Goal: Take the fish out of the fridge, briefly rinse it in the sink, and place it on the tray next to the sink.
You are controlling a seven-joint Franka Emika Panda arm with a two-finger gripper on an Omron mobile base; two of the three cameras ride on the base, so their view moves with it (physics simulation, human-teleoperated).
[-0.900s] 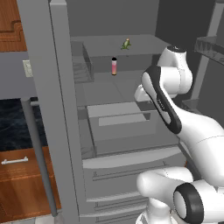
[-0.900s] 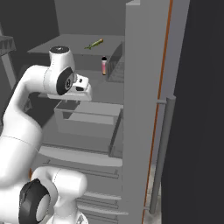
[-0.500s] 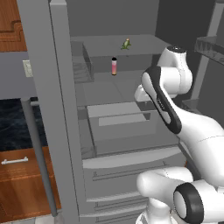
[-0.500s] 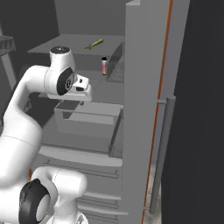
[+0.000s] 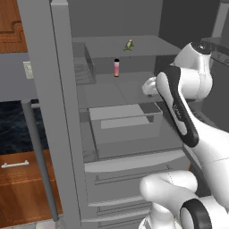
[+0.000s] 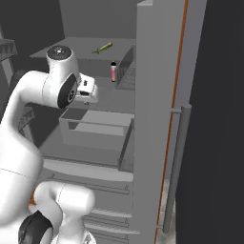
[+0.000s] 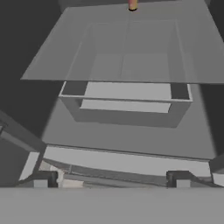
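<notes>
The fridge (image 5: 62, 112) stands open. On its upper shelf at the back lies the fish (image 5: 129, 44) (image 6: 103, 47), tiny and olive-green. My gripper (image 7: 109, 180) is open and holds nothing, its fingertips (image 7: 40, 179) set wide apart. It hangs in front of the middle shelf, above an open grey bin (image 7: 127, 103) (image 5: 125, 118), below the fish and nearer to me. My hand (image 6: 87, 90) is mostly hidden behind my own arm in the left base view. The sink and the tray are out of view.
A pink bottle with a black cap (image 5: 116, 68) (image 6: 113, 71) (image 7: 132, 5) stands on the shelf under the fish. The fridge door with its long bar handle (image 5: 39, 159) (image 6: 176, 167) stands open beside the shelves. Grey drawers (image 5: 129, 188) lie below. Brown wooden cabinets (image 5: 20, 188) are at the left.
</notes>
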